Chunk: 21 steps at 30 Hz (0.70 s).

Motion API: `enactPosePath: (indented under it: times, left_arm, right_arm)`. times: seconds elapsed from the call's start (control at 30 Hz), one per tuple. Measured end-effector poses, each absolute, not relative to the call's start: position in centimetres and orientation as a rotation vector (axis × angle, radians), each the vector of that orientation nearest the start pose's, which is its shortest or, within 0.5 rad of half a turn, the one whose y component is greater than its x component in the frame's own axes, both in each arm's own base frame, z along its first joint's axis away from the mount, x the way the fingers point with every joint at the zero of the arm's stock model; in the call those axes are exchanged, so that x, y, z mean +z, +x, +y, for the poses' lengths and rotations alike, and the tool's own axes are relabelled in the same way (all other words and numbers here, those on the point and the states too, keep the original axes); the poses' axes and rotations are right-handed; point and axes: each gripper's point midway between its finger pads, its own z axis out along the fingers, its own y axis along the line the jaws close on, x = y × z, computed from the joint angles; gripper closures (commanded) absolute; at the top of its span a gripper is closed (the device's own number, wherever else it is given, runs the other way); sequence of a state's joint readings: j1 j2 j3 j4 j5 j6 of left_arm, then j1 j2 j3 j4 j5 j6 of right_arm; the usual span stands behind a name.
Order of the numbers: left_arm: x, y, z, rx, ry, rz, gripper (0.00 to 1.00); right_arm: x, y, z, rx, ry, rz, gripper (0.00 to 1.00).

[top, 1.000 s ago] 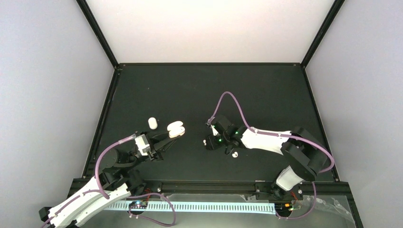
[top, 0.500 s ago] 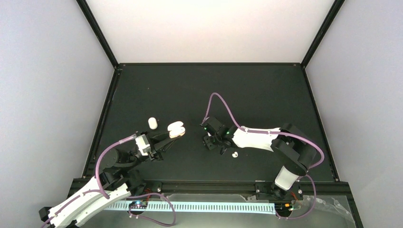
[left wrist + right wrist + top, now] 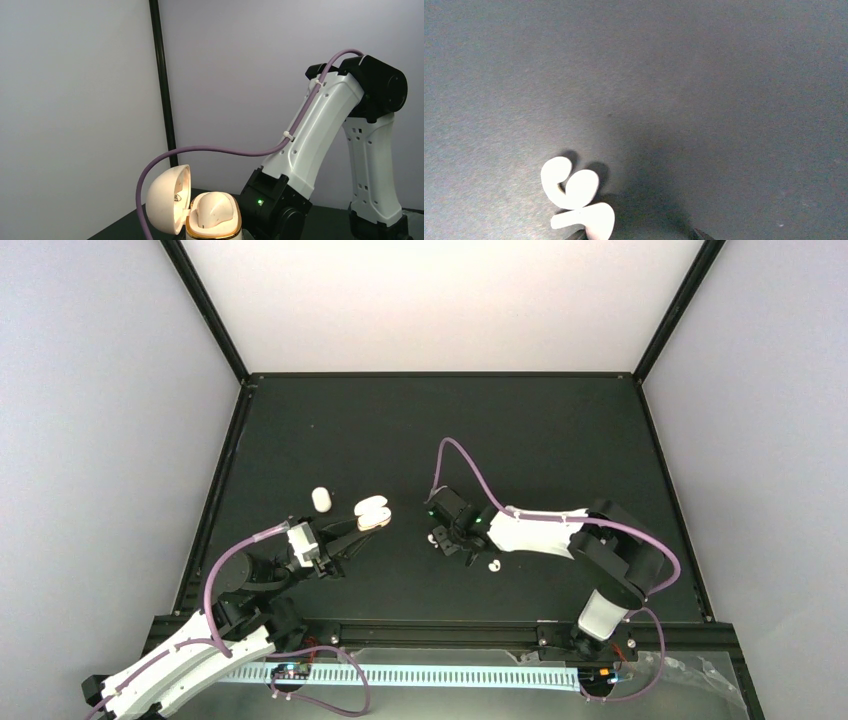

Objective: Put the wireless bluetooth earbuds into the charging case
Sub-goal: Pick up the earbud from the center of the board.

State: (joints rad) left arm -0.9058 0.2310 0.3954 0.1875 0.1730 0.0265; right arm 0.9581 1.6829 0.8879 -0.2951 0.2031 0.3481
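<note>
A curled earbud (image 3: 574,192) lies on the bench (image 3: 420,430) right of the open case (image 3: 371,511), not yet in it. The right hand (image 3: 443,536) has shifted over it; whether its jaws are parted I cannot tell. The left hand (image 3: 352,530) grips the case, so pickup looks next.

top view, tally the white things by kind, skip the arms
open charging case: 1
small white oval piece: 1
earbuds: 2
total: 4
</note>
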Motion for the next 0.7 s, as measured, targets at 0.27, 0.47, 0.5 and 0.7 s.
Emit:
enactPosePath:
  times: [0.27,0.47,0.5,0.7]
  left_arm:
    - [35.7,11.5,-19.4,-0.868,0.707,1.057,0.98]
    - [35.7,11.5,-19.4,-0.867,0.708,1.056,0.98]
    - [35.7,11.5,-19.4,-0.867,0.708,1.056,0.98]
    - [35.7,11.4,-19.4,-0.868,0.711,1.055,0.98]
  right_arm:
    - [2.9,27.3,26.2,0.158,-0.596,2.562,0.47]
    - [4.9,27.5,26.4,0.251,-0.575,2.528,0.48]
    - [5.7,27.3,26.6,0.283,-0.575,2.512,0.50]
    - [9.8,27.7,29.0,0.420,-0.627,2.429,0.56]
